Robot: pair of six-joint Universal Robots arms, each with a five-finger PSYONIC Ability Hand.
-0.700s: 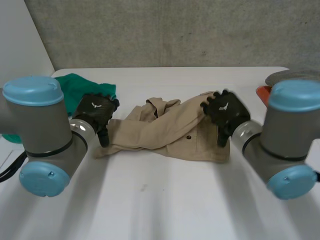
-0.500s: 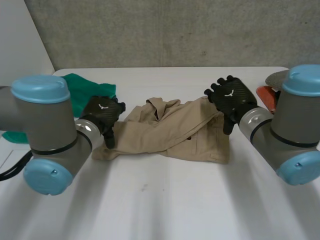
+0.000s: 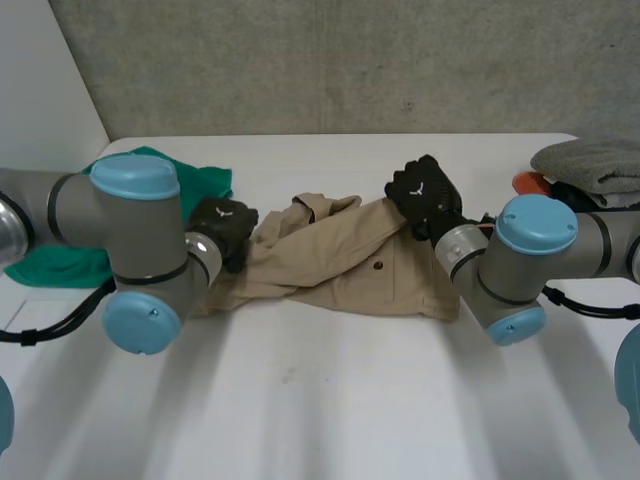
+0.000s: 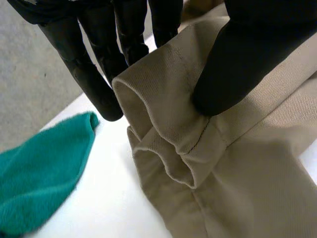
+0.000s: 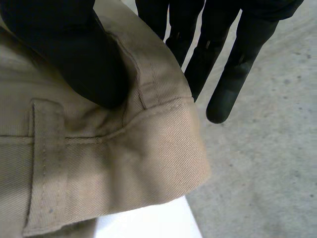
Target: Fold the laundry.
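On the counter (image 3: pixel 320 400), the tan trousers (image 3: pixel 340 262) lie rumpled at centre, with no clean fold made yet. The green cloth (image 3: pixel 55 265) waits at 9 o'clock. My left hand (image 3: pixel 222 222) pinches a leg cuff at their 9 o'clock and my right hand (image 3: pixel 425 195) the waistband at 2 o'clock, fingers against thumb.

Left hand (image 3: pixel 222 222) and right hand (image 3: pixel 422 195) both moved in toward the middle of the trousers (image 3: pixel 340 262); the right hand also went farther back.
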